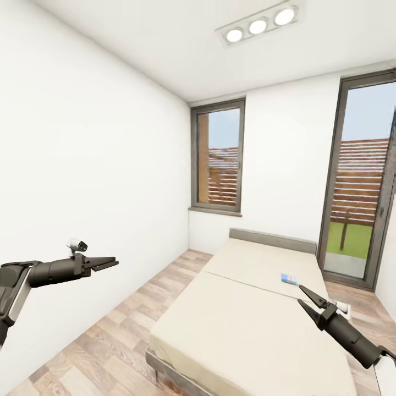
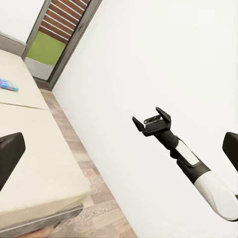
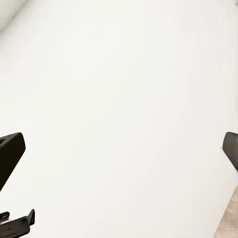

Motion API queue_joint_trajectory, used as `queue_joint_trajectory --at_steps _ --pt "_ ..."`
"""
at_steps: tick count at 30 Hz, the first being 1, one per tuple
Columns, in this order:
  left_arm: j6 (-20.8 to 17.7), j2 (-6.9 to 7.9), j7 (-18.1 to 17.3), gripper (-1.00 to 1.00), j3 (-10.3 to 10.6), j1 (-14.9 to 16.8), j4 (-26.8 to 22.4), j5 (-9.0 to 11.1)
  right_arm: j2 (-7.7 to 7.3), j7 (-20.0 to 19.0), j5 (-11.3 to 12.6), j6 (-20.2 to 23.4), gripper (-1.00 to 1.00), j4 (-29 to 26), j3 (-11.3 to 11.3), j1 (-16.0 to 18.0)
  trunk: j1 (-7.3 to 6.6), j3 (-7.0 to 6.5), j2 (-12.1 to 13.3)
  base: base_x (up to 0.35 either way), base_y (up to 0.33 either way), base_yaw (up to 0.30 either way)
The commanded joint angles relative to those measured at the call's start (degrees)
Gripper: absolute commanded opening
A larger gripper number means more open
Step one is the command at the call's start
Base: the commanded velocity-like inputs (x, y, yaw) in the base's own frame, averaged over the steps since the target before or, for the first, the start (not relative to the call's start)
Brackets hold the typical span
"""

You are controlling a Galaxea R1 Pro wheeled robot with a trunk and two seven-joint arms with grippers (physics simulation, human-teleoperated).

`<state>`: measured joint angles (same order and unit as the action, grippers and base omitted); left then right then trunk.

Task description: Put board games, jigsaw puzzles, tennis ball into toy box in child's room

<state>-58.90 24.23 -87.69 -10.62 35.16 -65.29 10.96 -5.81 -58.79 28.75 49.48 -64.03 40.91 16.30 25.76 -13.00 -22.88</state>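
Head view, blue board game [image 1: 289, 279] on bed [image 1: 242, 319], just beyond spread, empty right gripper [image 1: 304, 298]

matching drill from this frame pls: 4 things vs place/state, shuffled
Things:
1. blue board game
2. left claw
3. right claw
4. ceiling light

Place/state:
A. open, empty, over the bed's near right part
B. lying flat on the mattress, far section
C. three round lamps, lit
D. empty, held over the wood floor by the white wall

Pairs: 1-B, 2-D, 3-A, 4-C
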Motion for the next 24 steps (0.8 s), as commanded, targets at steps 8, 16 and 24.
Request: queue_joint_trajectory --at_steps 8,16,24 --pt "-0.53 0.03 -0.2 1.0 -0.07 -0.06 0.15 0.12 -0.2 -0.1 0.03 0.27 1.0 3.01 1.38 0.2 0.02 -0.48 -0.04 0.0 0.0 -0.233" --pt "-0.43 0.03 -0.2 1.0 -0.1 -0.18 0.39 0.18 -0.23 2.34 0.01 0.27 1.0 4.71 4.58 0.29 0.02 -0.99 -0.04 0.0 0.0 -0.228" --pt "1.46 0.03 -0.2 1.0 -0.12 -0.26 0.56 0.15 -0.33 4.52 -0.01 0.27 1.0 6.11 7.79 0.36 0.02 -1.52 -0.04 0.0 0.0 -0.225"
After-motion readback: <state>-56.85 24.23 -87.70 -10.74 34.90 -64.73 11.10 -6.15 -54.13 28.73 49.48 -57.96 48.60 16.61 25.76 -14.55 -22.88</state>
